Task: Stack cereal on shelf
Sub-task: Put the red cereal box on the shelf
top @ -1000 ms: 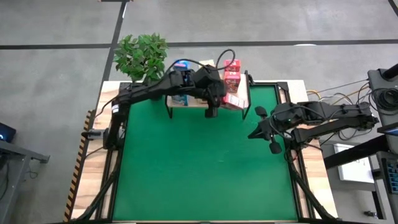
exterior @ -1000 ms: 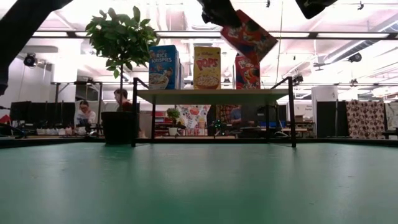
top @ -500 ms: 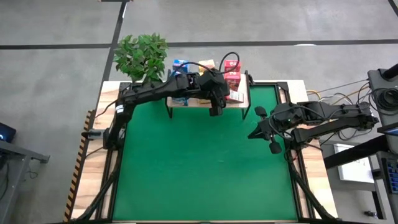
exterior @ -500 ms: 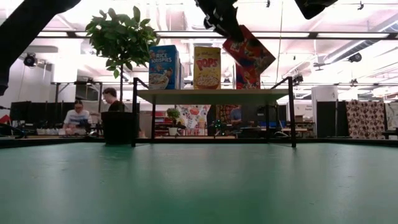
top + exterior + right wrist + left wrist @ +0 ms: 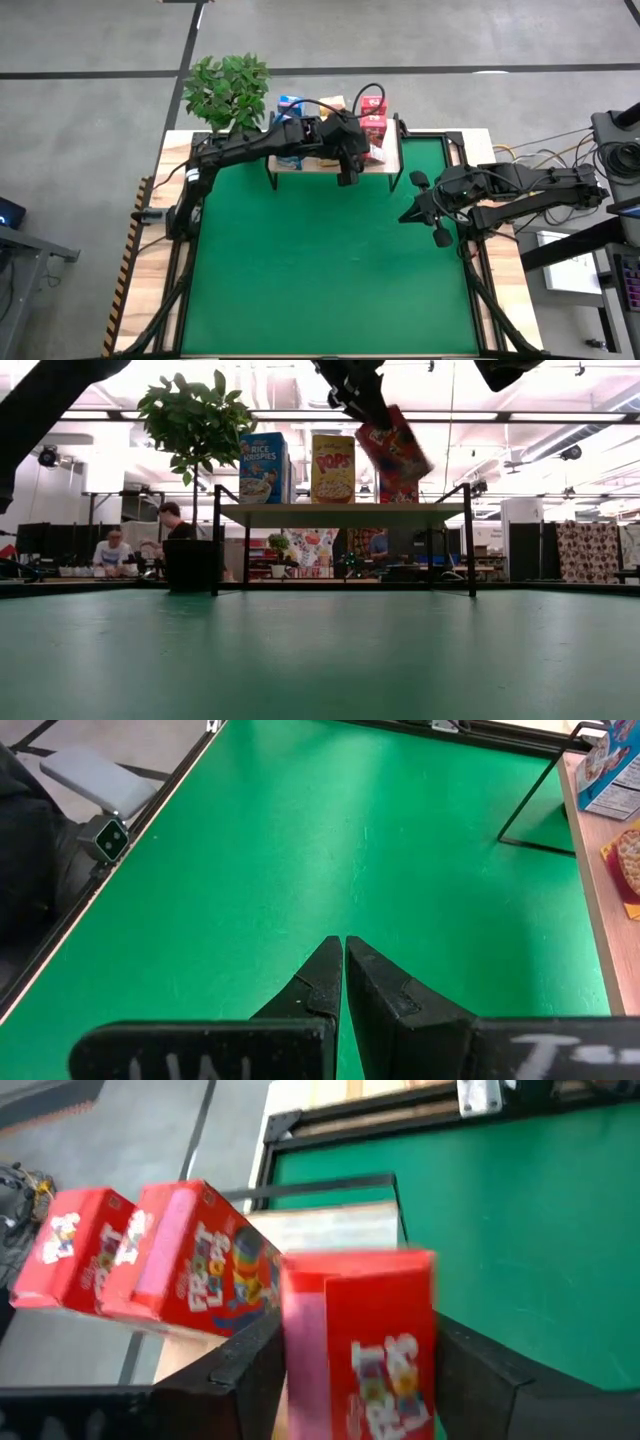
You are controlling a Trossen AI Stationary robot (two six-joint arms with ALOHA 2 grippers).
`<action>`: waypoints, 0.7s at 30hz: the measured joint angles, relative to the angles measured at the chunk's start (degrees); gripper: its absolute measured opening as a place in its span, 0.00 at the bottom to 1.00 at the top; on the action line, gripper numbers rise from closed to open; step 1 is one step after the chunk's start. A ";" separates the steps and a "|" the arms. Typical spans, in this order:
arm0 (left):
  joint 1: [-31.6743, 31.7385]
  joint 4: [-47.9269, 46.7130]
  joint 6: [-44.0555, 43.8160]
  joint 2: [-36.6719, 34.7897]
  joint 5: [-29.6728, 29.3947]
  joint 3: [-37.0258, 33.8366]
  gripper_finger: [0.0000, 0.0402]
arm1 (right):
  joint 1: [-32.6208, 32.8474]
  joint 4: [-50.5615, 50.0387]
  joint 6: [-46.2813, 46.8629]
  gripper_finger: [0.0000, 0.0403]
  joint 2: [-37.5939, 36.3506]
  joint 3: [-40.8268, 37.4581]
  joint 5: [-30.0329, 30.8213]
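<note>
A red Froot Loops box point(image 5: 360, 1345) is seen between the two dark fingers point(image 5: 250, 1370) of the left gripper point(image 5: 347, 165), tilted in the air above the right part of the wooden shelf point(image 5: 340, 512). Whether the fingers are still pressing on its sides cannot be told. In the low view this box point(image 5: 395, 442) leans over another red box point(image 5: 398, 488) that stands upright on the shelf. In the left wrist view, two more red Froot Loops boxes point(image 5: 190, 1260) point(image 5: 65, 1250) are seen just beyond it on the board. A yellow Pops box point(image 5: 333, 467) stands at the middle of the shelf and a blue Rice Krispies box point(image 5: 262, 467) at its left end, both upright. The shelf stands at the far edge of the green mat point(image 5: 330, 270). A potted plant point(image 5: 227, 90) is placed just left of it. The right gripper point(image 5: 437, 225) is held over the right side of the mat, well apart from the shelf, its fingers point(image 5: 320, 982) pressed together with nothing between them. Two seated people point(image 5: 140, 540) are visible in the room behind the table.
</note>
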 joint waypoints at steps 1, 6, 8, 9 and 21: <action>0.00 0.85 0.00 0.00 -0.02 -0.18 0.50 | 0.00 0.00 0.02 0.02 0.00 0.00 0.00; 0.00 2.42 0.26 0.00 -0.02 -0.49 0.56 | 0.00 0.00 0.68 0.02 0.00 0.01 0.00; 0.00 2.49 0.62 0.00 0.00 -0.55 0.57 | 0.00 0.00 0.68 0.02 0.00 0.00 0.00; 0.00 2.49 0.63 0.00 -0.02 -0.56 0.57 | 0.00 0.00 0.68 0.02 0.00 0.01 0.00; -2.69 -3.54 3.60 -0.94 0.02 4.18 0.58 | -0.02 1.36 1.50 0.02 0.51 0.04 8.57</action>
